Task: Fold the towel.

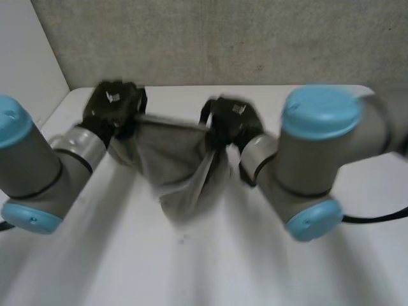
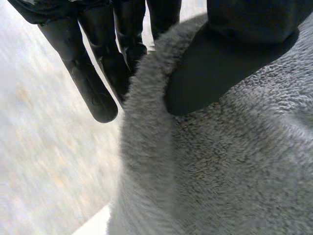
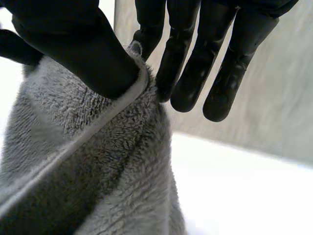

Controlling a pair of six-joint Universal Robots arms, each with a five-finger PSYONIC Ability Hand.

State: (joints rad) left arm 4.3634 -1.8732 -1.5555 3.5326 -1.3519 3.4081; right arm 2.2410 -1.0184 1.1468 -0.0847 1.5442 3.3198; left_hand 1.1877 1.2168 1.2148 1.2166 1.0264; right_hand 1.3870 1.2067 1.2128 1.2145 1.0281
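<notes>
Fingers (image 2: 96, 93), left hand (image 1: 113, 106): held nearly straight, thumb pressed down on the upper edge of the towel (image 2: 230, 176), so the cloth is pinched between the thumb and the fingers behind it. Fingers (image 3: 188, 83), right hand (image 1: 231, 118): also straight, thumb bearing on the hemmed edge, cloth nipped against the nearest finger. Towel: grey, fluffy, one piece. It is slung between the two hands, top edge stretched left to right, body sagging to a bunched point. Whether that point touches the table (image 1: 210, 268) or hangs just clear of it cannot be told. Position: far half of the table, near the grey wall (image 1: 223, 38). Arms: one reaches in from the left side, the other from the right. Progress, by judgement: early. The towel is gripped along one edge and held up, and no tidy fold shows. Left to do: lay the cloth down, bring one edge over the other, square it, and let go.
</notes>
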